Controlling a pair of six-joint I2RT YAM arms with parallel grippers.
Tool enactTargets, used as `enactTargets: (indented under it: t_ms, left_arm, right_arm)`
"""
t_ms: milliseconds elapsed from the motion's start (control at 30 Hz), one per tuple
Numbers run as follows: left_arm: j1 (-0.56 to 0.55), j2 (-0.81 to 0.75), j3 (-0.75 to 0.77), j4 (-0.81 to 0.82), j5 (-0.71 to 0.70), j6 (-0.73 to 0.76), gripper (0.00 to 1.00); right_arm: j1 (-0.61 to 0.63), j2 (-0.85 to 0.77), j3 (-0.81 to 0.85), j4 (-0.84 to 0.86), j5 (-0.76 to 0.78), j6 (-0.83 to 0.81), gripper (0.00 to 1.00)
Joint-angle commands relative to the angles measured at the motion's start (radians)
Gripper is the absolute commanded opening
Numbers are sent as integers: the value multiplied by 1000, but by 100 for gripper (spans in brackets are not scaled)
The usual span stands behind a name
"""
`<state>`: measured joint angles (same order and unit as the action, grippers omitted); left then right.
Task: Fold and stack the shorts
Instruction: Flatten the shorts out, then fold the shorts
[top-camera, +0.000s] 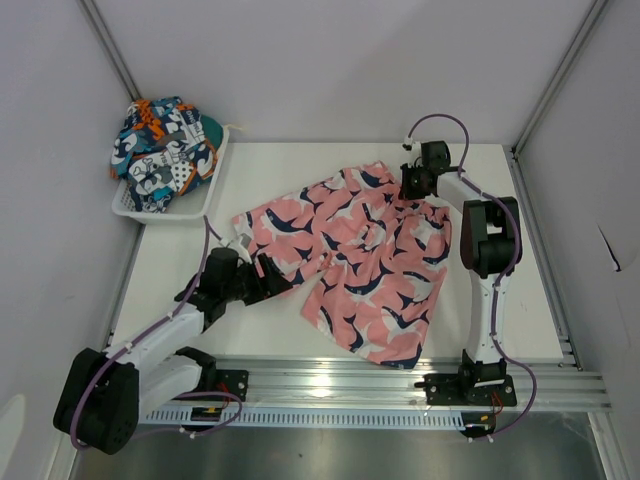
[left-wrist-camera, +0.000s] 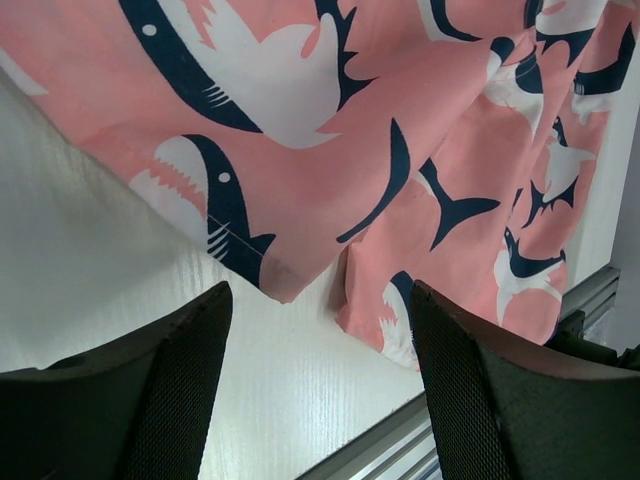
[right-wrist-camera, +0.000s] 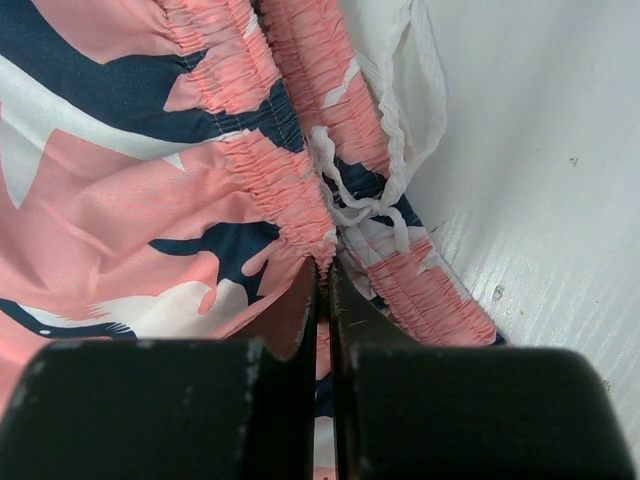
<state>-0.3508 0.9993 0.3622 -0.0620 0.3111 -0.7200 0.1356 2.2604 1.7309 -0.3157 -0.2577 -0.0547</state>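
Note:
The pink shark-print shorts (top-camera: 360, 250) lie spread on the white table, waistband toward the far right. My right gripper (top-camera: 412, 185) is shut on the gathered waistband (right-wrist-camera: 260, 170), beside the white drawstring (right-wrist-camera: 400, 150); its jaws (right-wrist-camera: 323, 268) pinch a fold of the elastic edge. My left gripper (top-camera: 273, 278) stands open, low over the table at the shorts' left leg. In the left wrist view the hem corner (left-wrist-camera: 285, 285) lies just ahead of the gripper (left-wrist-camera: 320, 300), with bare table between the fingers. The patchwork shorts (top-camera: 165, 150) sit bunched in a basket.
A white basket (top-camera: 130, 210) stands at the far left corner of the table. An aluminium rail (top-camera: 380, 380) runs along the near edge, close to the shorts' lower hem. Grey walls close in both sides and the back.

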Motion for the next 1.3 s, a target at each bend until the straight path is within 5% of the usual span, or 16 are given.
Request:
enactTargets:
  t_ms: [0,533,767,867,900,1267]
  left_arm:
    - [10,-13,-25,50,-32,-28,74]
    - [10,-28,-180,410,-144,-196,50]
    - [10,116,-183,575,-95,-225,40]
    - [9,192,-187,675,-92,-245,19]
    - [9,218,-187,697,-90,-248,0]
    - [9,91,-218,591,-175,-200,0]
  right_arm:
    - [6,-53,2,55,20,4,0]
    - [2,-62,-22,75,-14,13,0]
    - [-1,-68,-27,79,-20,16,0]
    - [-1,-81,-45,99,-17,21,0]
    - [-1,-85,-50,105,-12,29,0]
    - [-51,-136,-91,231,135,141,0]
